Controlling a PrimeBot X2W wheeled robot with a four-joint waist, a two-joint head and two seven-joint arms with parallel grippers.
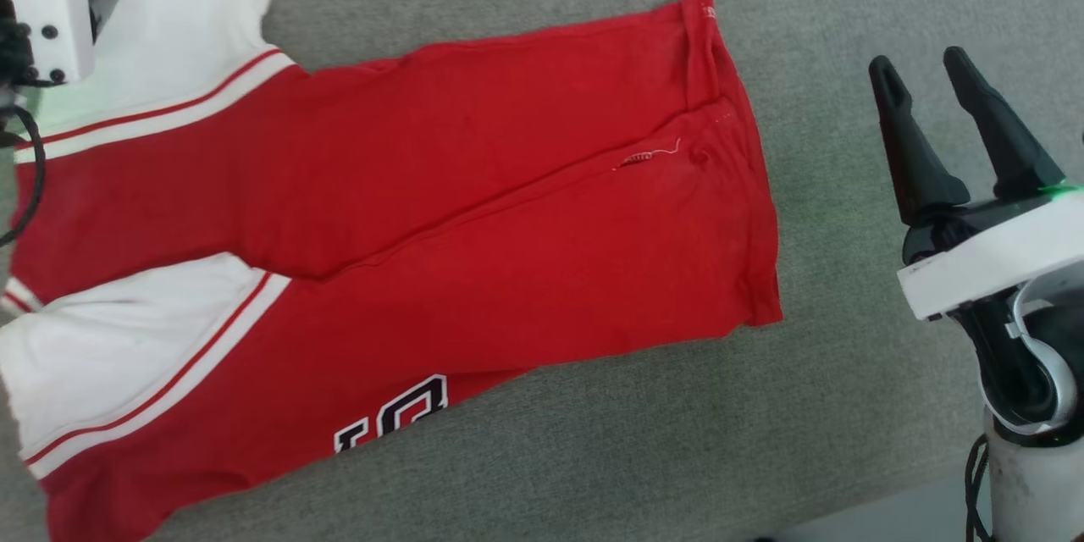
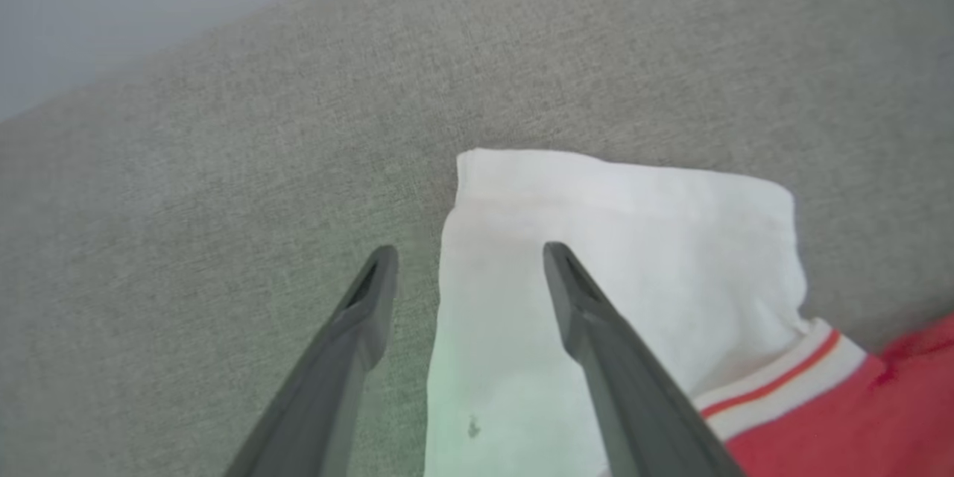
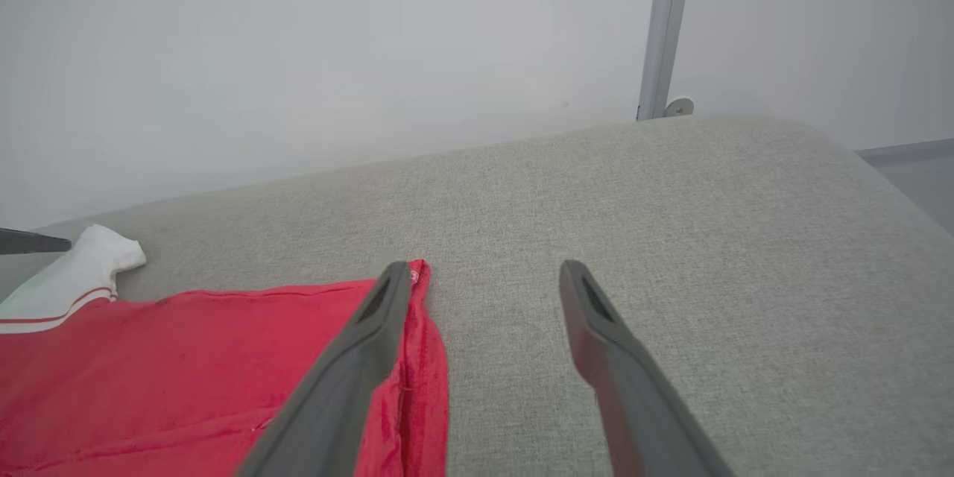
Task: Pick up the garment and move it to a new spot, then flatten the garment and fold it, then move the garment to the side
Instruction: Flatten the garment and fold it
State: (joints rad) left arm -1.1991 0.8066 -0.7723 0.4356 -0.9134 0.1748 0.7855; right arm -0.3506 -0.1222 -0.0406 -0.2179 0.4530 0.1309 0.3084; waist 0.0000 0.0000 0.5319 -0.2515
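Head view: garment shows partial black, white-outlined lettering.

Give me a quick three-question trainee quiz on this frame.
1. True or false: the right gripper is holding the garment.
2. The left gripper is poised over which part of the garment? A) white sleeve B) red hem C) printed letters
3. Fill in: the jaws of both grippers stand ____.
Key: 1 false; 2 A; 3 open.
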